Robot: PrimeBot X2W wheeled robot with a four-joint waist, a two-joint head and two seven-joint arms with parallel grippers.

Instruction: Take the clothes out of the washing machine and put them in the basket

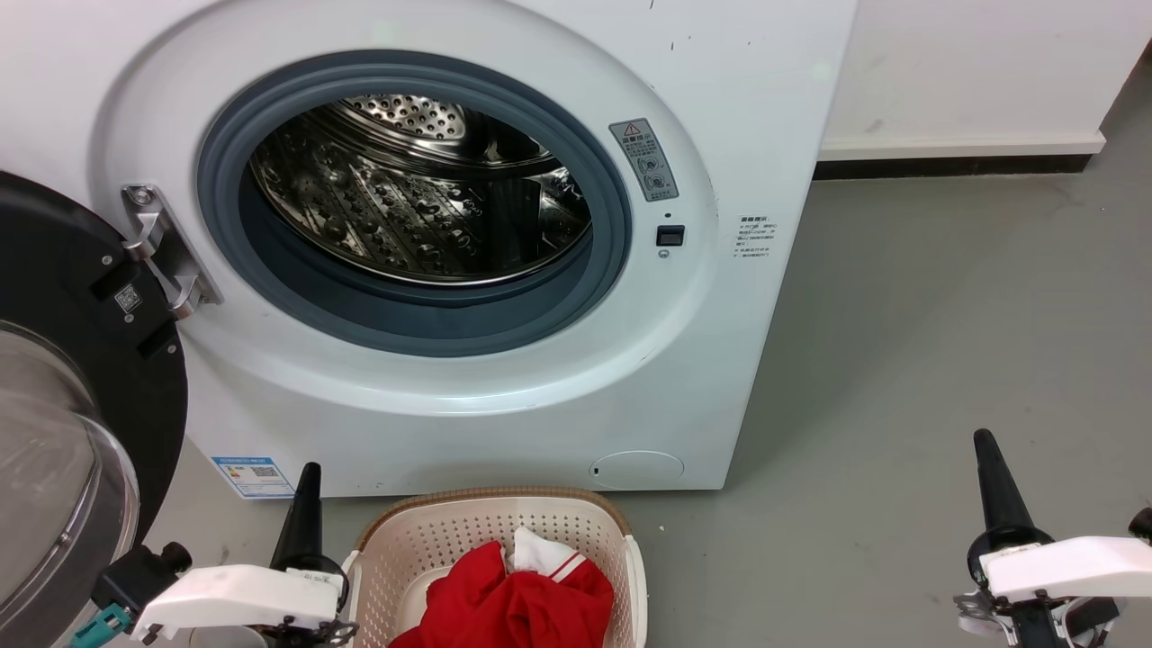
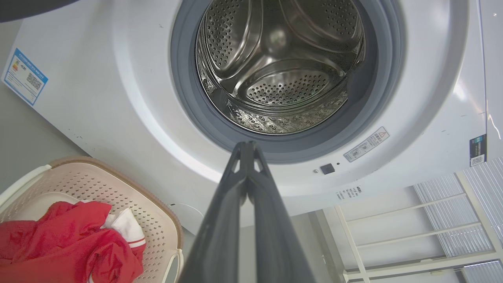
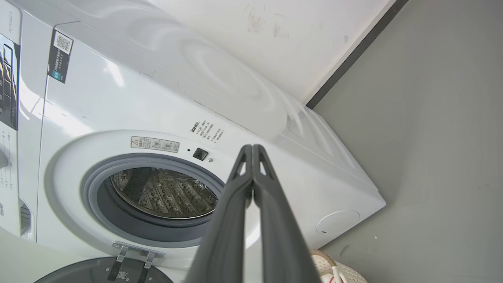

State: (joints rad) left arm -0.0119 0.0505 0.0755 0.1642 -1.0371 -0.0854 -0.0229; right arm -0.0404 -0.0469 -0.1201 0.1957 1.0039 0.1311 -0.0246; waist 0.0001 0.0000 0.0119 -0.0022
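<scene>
The white washing machine (image 1: 504,387) stands with its dark door (image 1: 63,378) swung open to the left; its steel drum (image 1: 423,189) holds no fabric that I can see. Red clothes (image 1: 513,603) with a white striped part lie in the cream basket (image 1: 405,540) on the floor before the machine, also seen as the clothes (image 2: 67,239) in the basket (image 2: 157,220). My left gripper (image 1: 308,477) is shut, just left of the basket. My right gripper (image 1: 985,445) is shut, over bare floor at the lower right. Both grippers (image 2: 247,146) (image 3: 251,148) hold nothing.
A grey floor (image 1: 945,342) spreads to the right of the machine. A white wall with a dark skirting (image 1: 954,165) runs behind. A white wire rack (image 2: 412,236) shows in the left wrist view. The open door takes up the left side.
</scene>
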